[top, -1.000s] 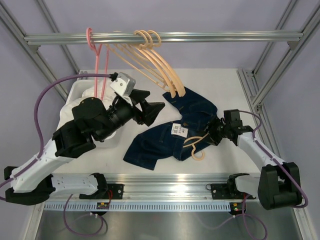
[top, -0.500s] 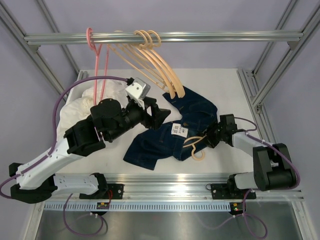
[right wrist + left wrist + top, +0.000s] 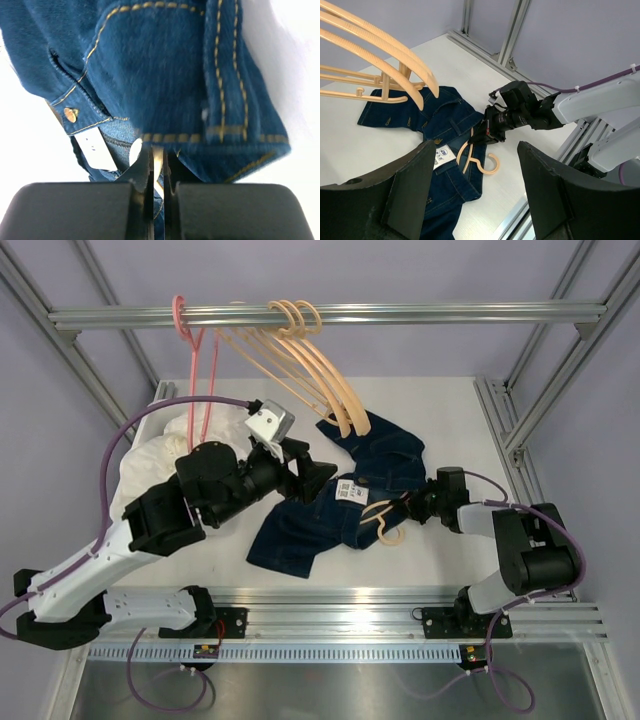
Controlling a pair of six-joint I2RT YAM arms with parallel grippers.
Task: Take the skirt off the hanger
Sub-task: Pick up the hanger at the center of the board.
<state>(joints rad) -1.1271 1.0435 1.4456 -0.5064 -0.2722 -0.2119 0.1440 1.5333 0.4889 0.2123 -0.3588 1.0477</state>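
Observation:
A dark blue denim skirt [image 3: 300, 528] lies crumpled on the white table, with a white label [image 3: 348, 491] showing. A peach hanger [image 3: 384, 524] pokes out of it, hook toward the front edge. My right gripper [image 3: 410, 508] lies low at the skirt's right edge, shut on the hanger's arm. In the right wrist view a pale strip of hanger [image 3: 158, 159] sits pinched between the jaws, against denim [image 3: 165, 65]. My left gripper [image 3: 316, 476] hovers open above the skirt's left part, holding nothing. From its wrist view the hanger [image 3: 481, 163] and the right gripper [image 3: 485, 135] lie below.
An aluminium rail [image 3: 450, 312] crosses overhead, carrying several empty peach hangers [image 3: 320, 370] and a pink one [image 3: 190, 350]. White cloth [image 3: 165, 455] fills a bin at the left. Frame posts [image 3: 520, 410] run along the table's right side.
My right gripper slid left onto the hanger's arm and shut on it. The hanger and skirt shifted slightly up and left. My left arm came down a little, over the skirt.

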